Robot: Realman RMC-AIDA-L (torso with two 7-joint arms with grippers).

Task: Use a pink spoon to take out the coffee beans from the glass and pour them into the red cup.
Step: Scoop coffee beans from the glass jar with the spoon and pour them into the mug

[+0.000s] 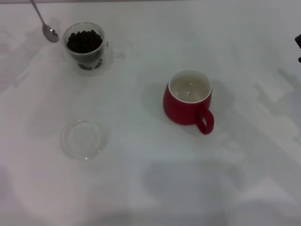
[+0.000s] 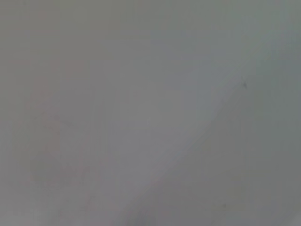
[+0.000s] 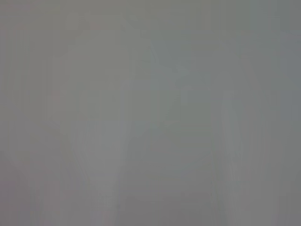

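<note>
One pink spoon (image 1: 47, 29), glass (image 1: 86, 49) and red cup (image 1: 188, 98) in head view only; hand states untellable.

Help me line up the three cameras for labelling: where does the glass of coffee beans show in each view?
Head view: the glass stands at the upper left, heaped with coffee beans, the spoon's bowl just to its left.
Left wrist view: not in it; only plain grey surface.
Right wrist view: not in it; only plain grey surface.
Shared landmark: none but the bare table.
</note>
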